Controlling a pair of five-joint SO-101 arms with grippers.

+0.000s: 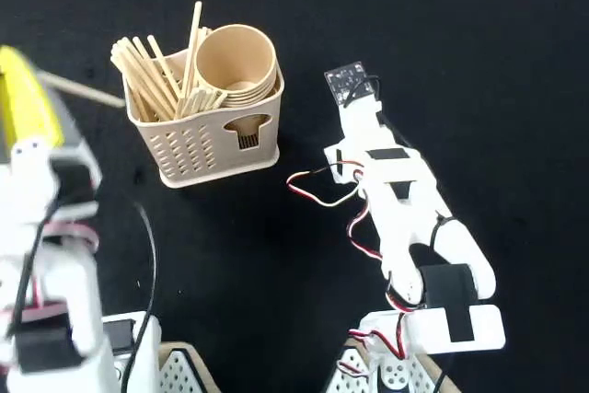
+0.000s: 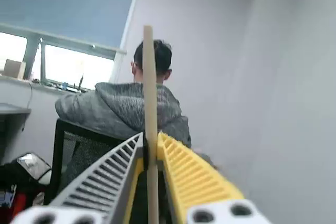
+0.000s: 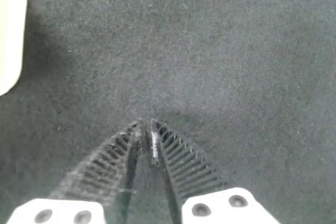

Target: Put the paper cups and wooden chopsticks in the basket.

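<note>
Left gripper (image 2: 149,141) is clamped on one chopstick (image 2: 148,77), held raised beside the basket (image 1: 198,149), evidently for dropping in. Cups (image 1: 236,60) and other chopsticks (image 1: 152,75) stand inside. Right gripper (image 3: 145,128), fingers together and empty, sits low over the table (image 3: 236,51), out of the way.

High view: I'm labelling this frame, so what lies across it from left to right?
Left gripper → held chopstick → basket chopsticks → cups → right arm.
</note>
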